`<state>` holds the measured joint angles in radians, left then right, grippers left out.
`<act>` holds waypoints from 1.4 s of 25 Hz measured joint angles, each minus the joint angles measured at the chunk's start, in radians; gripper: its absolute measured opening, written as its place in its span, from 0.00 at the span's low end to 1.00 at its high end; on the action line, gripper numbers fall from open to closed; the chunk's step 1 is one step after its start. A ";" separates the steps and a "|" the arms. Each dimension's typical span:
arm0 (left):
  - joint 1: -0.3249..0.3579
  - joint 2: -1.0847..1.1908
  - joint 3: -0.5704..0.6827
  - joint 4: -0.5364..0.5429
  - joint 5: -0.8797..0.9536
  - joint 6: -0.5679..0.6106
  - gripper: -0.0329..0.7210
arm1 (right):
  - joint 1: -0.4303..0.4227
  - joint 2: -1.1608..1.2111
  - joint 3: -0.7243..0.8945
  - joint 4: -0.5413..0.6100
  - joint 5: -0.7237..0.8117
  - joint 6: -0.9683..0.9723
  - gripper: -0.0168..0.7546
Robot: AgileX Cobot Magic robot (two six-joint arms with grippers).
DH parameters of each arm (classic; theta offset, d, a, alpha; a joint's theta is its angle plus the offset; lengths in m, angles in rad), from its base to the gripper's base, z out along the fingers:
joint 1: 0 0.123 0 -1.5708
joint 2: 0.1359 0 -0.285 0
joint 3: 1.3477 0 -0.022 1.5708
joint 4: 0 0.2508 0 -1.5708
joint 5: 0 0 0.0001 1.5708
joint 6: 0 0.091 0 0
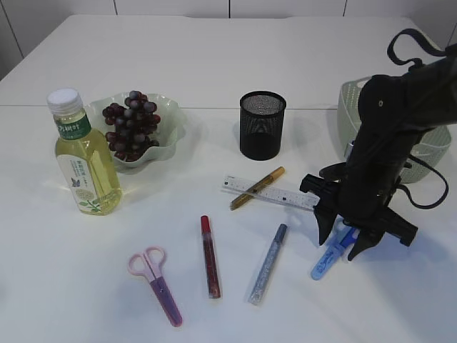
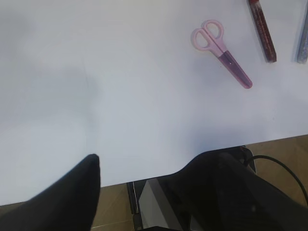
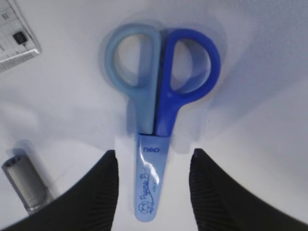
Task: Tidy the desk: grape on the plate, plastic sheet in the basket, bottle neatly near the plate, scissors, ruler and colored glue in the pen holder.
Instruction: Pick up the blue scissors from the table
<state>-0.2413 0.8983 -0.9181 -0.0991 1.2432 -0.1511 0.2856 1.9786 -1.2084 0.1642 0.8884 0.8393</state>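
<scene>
Right gripper [image 3: 151, 185] low over blue scissors [image 3: 159, 115], jaws parted, one finger [image 3: 96, 192] each side of the capped blade, sheath between them; contact with sheath not clear, nothing lifted. Sheath lettering "neo", script below too small to read. Left gripper [image 2: 139, 192] spread wide at the near table edge, holding nothing. Pink scissors [image 1: 157, 284] flat on table [image 1: 214, 64] near front left. Red glue pen [image 1: 210, 256] just right of them, silver glue pen [image 1: 268, 263] further right, blue scissors [image 1: 330, 259] under right gripper [image 1: 341, 246] at front right. Ruler [image 1: 268, 191] behind the pens, gold glue pen [image 1: 256, 188] lying across it, tilted. Ruler end with printed marks at upper left of right wrist view, unreadable. Bottle [image 1: 84, 153] upright at left, yellow liquid, white cap, green label with white characters, not legible. Plate [image 1: 168, 132] just behind and right of bottle, pale green, wavy rim, grapes [image 1: 131, 123] in it. Pen holder [image 1: 262, 124] at centre rear, black mesh, upright, contents not visible. Basket [image 1: 428, 153] pale green at right, mostly hidden by right arm, inside not visible.
</scene>
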 joint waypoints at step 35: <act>0.000 0.000 0.000 0.000 0.000 0.000 0.76 | 0.000 0.037 -0.001 -0.018 -0.013 0.026 0.52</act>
<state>-0.2413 0.8983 -0.9181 -0.0991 1.2432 -0.1511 0.2856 2.0154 -1.2091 0.1463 0.8750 0.8657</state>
